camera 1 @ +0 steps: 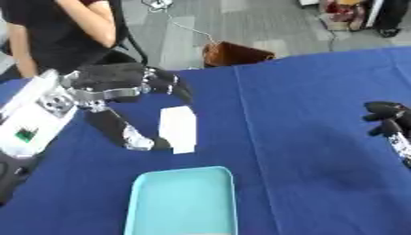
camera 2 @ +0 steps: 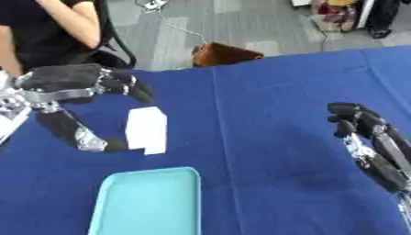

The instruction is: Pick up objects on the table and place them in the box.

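White box (camera 1: 178,128): a flat rectangular object that lay on the blue-covered bench (camera 1: 321,119), framed by the left robot hand (camera 1: 120,89). That robot hand hovered over it with fingers spread and arched, the thumb (camera 1: 120,133) reaching down to the object's left edge and the fingers (camera 1: 173,87) curving above its far end; contact could not be confirmed, and nothing was lifted. The right robot hand (camera 2: 369,137) stood at the right edge, well apart, its fingers partly curled and holding nothing. A light turquoise tray (camera 1: 183,202) lay just nearer than the white box, with nothing visible in it.
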Robot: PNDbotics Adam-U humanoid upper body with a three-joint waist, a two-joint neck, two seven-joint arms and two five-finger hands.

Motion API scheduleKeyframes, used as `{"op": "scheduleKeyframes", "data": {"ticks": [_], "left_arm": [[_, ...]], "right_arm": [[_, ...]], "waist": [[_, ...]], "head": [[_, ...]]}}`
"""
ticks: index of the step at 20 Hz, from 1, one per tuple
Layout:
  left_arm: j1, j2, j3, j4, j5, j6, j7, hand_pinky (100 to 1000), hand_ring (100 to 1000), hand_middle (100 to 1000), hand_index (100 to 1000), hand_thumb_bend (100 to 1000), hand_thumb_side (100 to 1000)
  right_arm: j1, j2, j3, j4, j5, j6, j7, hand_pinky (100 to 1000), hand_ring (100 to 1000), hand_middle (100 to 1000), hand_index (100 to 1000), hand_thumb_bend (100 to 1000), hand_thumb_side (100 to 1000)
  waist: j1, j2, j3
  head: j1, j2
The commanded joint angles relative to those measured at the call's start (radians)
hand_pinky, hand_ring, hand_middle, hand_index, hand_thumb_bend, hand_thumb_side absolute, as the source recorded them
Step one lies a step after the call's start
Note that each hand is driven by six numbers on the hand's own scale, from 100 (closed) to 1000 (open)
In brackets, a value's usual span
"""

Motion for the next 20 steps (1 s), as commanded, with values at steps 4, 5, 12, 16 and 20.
{"op": "scheduleKeyframes", "data": {"ticks": [4, 5, 12, 16, 20], "left_arm": [[0.004, 0.002, 0.006, 0.010, -0.077, -0.024, -0.005, 741, 792, 828, 881, 476, 632], [0.005, -0.002, 0.008, 0.014, -0.096, -0.027, 0.001, 741, 791, 828, 882, 474, 633], [0.013, -0.012, 0.013, 0.025, -0.203, -0.040, 0.055, 740, 798, 831, 880, 501, 630], [0.013, -0.018, 0.011, 0.033, -0.231, -0.044, 0.075, 748, 807, 840, 883, 500, 632], [0.013, -0.018, 0.014, 0.047, -0.245, -0.045, 0.089, 761, 821, 846, 885, 497, 632]], "right_arm": [[-0.024, -0.006, -0.003, -0.018, -0.007, -0.002, 0.002, 643, 782, 850, 856, 100, 860], [-0.026, -0.005, -0.003, -0.018, -0.007, -0.002, 0.002, 643, 782, 850, 856, 100, 859], [-0.034, -0.003, -0.003, -0.019, -0.011, -0.003, 0.003, 643, 782, 850, 856, 100, 861], [-0.038, -0.001, -0.002, -0.019, -0.012, -0.004, 0.004, 643, 782, 849, 856, 100, 862], [-0.040, -0.002, -0.002, -0.018, -0.012, -0.005, 0.004, 643, 782, 849, 856, 100, 861]], "waist": [[-0.012, -0.005, -0.008], [-0.013, -0.002, -0.010], [-0.019, 0.014, -0.019], [-0.022, 0.021, -0.023], [-0.022, 0.026, -0.030]], "head": [[0.001, -0.025], [0.003, -0.025], [0.010, -0.030], [0.015, -0.034], [0.017, -0.042]]}}
